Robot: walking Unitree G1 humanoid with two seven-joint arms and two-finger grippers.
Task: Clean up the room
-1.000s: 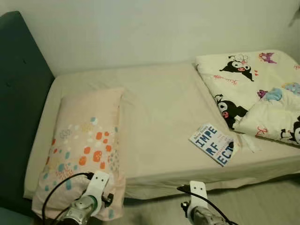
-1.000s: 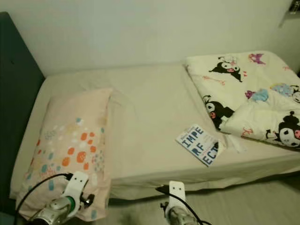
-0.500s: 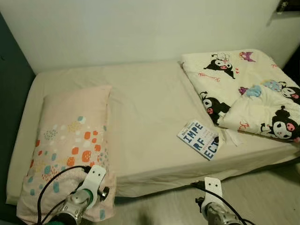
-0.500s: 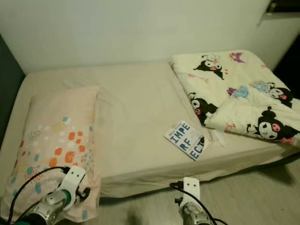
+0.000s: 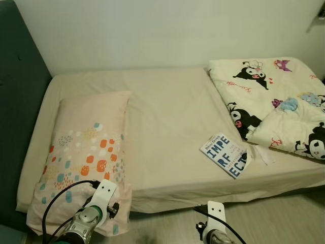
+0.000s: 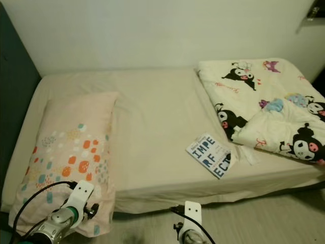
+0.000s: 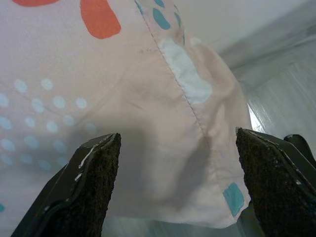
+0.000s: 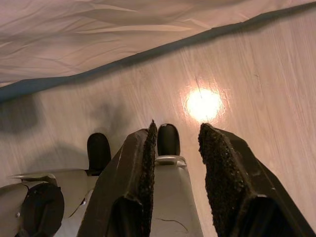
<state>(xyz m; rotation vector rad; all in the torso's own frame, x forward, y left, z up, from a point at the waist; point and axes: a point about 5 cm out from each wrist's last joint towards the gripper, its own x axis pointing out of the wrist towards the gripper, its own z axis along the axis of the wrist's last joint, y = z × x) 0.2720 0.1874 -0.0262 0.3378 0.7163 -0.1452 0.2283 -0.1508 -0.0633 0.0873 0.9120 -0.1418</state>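
Bed along a pale wall, dark headboard at the robot's left. Pink pillow with orange and teal spots lying at the head end, its lower corner hanging past the front edge of the mattress. Book with big blue letters flat near the front edge, toward the foot end, just beside a folded cartoon-print quilt covering the far-right corner; a white strap from the quilt touching or nearly touching the book's right side.

Left gripper spread wide, released, nothing between the fingers. Pillow's hanging corner seen straight ahead through the gap, apart from both pads, with wood floor off to one side. From the head camera, left arm low over that same pillow corner.

Right gripper low by the front edge of the bed, pointing down at the wood floor, fingers close together with a narrow gap, holding nothing. Book well apart from both grippers, nearer the right one.
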